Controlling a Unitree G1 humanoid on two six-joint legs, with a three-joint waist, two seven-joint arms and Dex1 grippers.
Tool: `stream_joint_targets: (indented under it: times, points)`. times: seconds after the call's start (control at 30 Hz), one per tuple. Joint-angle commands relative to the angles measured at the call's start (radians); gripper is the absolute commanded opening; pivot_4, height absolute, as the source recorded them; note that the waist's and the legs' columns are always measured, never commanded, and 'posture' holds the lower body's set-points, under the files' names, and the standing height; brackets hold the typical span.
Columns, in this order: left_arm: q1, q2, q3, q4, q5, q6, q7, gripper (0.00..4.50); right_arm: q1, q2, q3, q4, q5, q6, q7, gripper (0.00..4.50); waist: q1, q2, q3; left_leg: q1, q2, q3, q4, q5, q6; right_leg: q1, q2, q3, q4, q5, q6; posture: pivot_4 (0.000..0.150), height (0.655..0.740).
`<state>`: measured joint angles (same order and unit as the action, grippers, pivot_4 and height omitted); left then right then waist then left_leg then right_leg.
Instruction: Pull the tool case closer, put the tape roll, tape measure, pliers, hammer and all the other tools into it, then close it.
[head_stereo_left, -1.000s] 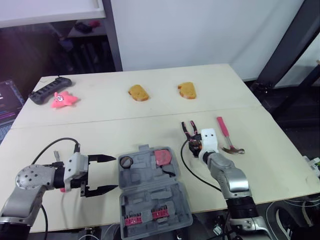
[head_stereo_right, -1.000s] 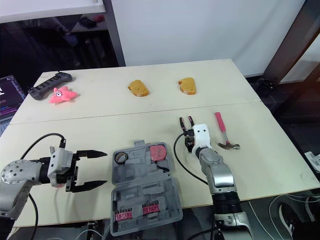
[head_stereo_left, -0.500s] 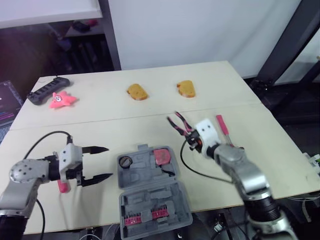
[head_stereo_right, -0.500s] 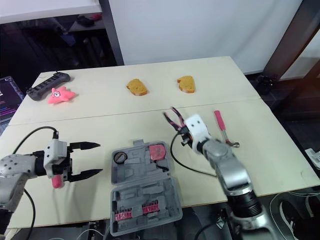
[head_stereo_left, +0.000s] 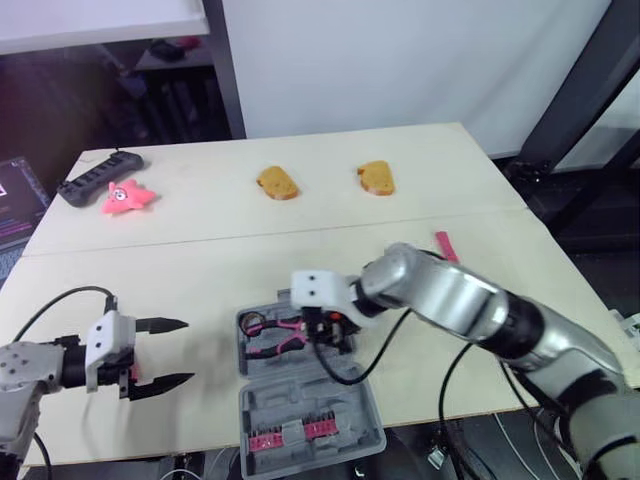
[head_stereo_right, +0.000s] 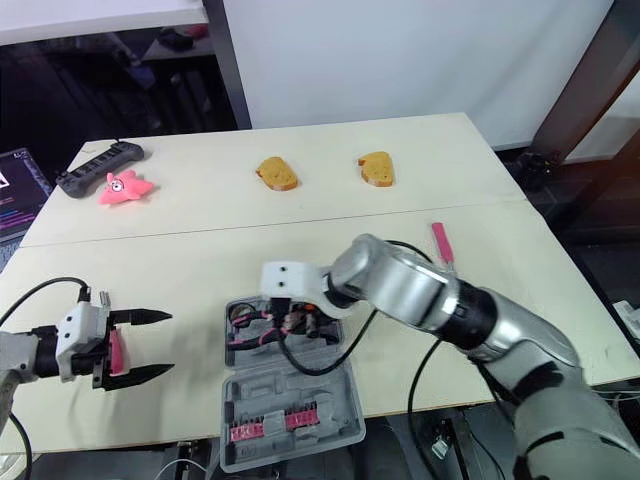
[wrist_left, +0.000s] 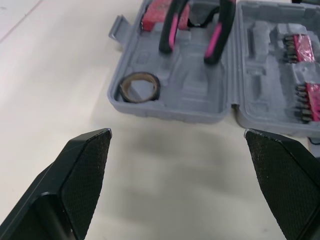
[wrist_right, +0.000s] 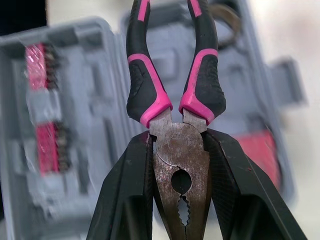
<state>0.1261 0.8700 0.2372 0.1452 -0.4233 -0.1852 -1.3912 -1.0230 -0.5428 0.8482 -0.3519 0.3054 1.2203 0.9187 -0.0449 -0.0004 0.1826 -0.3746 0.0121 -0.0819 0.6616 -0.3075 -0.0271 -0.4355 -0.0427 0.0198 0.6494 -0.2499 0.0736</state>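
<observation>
Left and right eye views: right gripper clenched on the pliers above the open tool case, left gripper spread wide nearby, bread slices well behind

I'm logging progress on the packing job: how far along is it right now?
Done: the tool case sits near, open, with the tape roll and tape measure inside. In hand: the right gripper holds the pliers over the case. To do: the hammer lies on the table, and the case is not yet closed.
</observation>
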Motion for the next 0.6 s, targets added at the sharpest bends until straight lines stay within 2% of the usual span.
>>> stream_joint_targets:
  times: [0.03,0.23,0.6]
  points:
    - [0.051,0.008,0.047,-0.061,-0.012,-0.009,0.016,4.50,-0.083,0.040,0.069,0.064,-0.045,0.000,0.010,0.98,0.000,0.000,0.000,0.000,0.000,0.000,0.000,0.000,0.000,0.000,0.000,0.000,0.000,0.000,0.000,0.150,0.7400]
    - [0.086,0.000,0.053,-0.095,-0.012,-0.005,0.038,4.50,-0.112,0.075,0.123,0.152,-0.087,-0.014,0.006,0.98,0.001,0.000,0.000,0.000,-0.002,0.000,0.000,0.000,-0.001,0.000,-0.002,-0.001,0.000,0.000,0.000,0.150,0.7400]
    - [0.083,0.004,0.052,-0.105,-0.014,0.004,0.053,4.50,-0.094,0.101,0.138,0.183,-0.107,-0.058,0.038,0.98,-0.001,0.000,0.000,0.000,-0.001,0.000,0.000,0.000,-0.001,0.000,-0.002,0.000,0.000,0.000,0.000,0.150,0.7400]
